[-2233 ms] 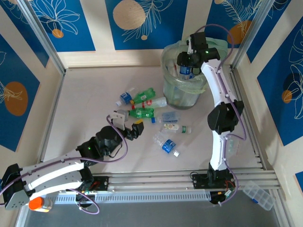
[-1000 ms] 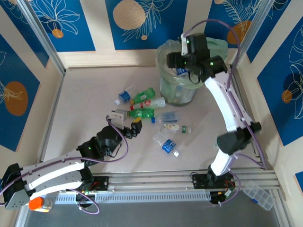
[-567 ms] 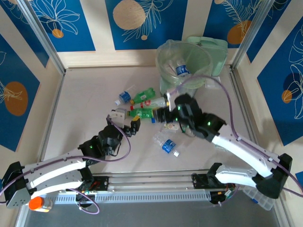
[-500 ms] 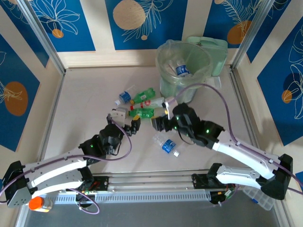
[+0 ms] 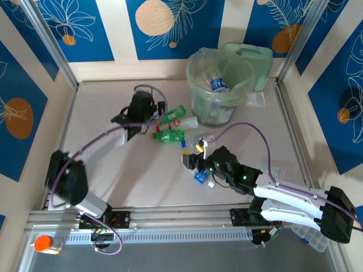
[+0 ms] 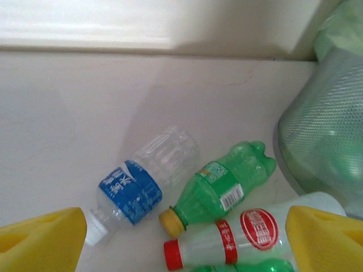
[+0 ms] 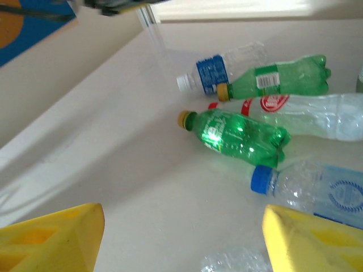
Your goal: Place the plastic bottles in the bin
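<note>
Several plastic bottles lie left of the bin [image 5: 198, 107]: a green one [image 5: 173, 113], a white red-capped one [image 5: 186, 122] and another green one [image 5: 170, 136]. One blue-labelled bottle [image 5: 218, 84] lies inside the bin. My left gripper [image 5: 154, 113] hangs open over the cluster. In the left wrist view its yellow fingers [image 6: 42, 243] flank a clear blue-labelled bottle [image 6: 136, 181], a green bottle [image 6: 221, 184] and the white bottle [image 6: 244, 235]. My right gripper [image 5: 193, 154] is partly open well above the table. The right wrist view shows bare floor between its fingers [image 7: 54, 238], with a green bottle [image 7: 241, 136] and a blue-capped clear bottle [image 7: 312, 187] just beyond.
A flat pale-green lid [image 5: 254, 59] leans behind the bin, and a small clear box [image 5: 255, 99] lies to its right. An orange-capped jar [image 5: 42, 243] stands at the near left. Metal rails [image 5: 181, 215] frame the floor. The bin's wall [image 6: 329, 141] is close on the left gripper's right.
The right arm left the bin, a bottle now lying inside it, and moved over the table near the bottles. The left arm swung from the near left out to the far cluster.
</note>
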